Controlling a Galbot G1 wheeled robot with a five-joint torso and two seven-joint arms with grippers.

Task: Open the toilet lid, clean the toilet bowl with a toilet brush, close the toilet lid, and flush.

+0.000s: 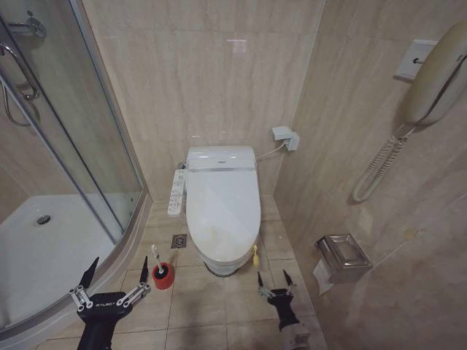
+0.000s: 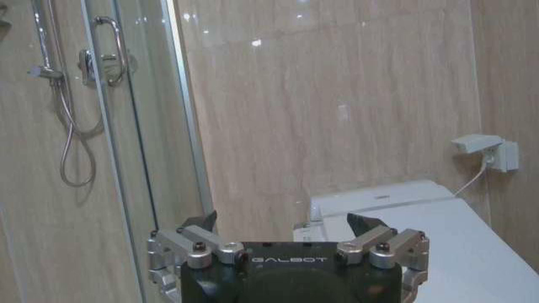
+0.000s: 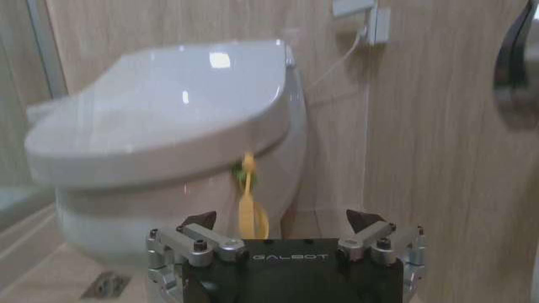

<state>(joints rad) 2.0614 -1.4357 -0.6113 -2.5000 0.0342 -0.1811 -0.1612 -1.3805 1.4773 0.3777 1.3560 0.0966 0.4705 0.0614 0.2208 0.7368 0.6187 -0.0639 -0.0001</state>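
Meanwhile, toilet lid down — both grippers spread.

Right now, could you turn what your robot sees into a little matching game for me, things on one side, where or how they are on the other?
Things:
1. toilet lid
2. toilet brush
3. left gripper
4. toilet paper holder

States:
a. on the wall to the robot's right
b. open, low beside the shower
c. shut over the bowl
d. standing in a red cup

Pairs: 1-c, 2-d, 3-b, 4-a
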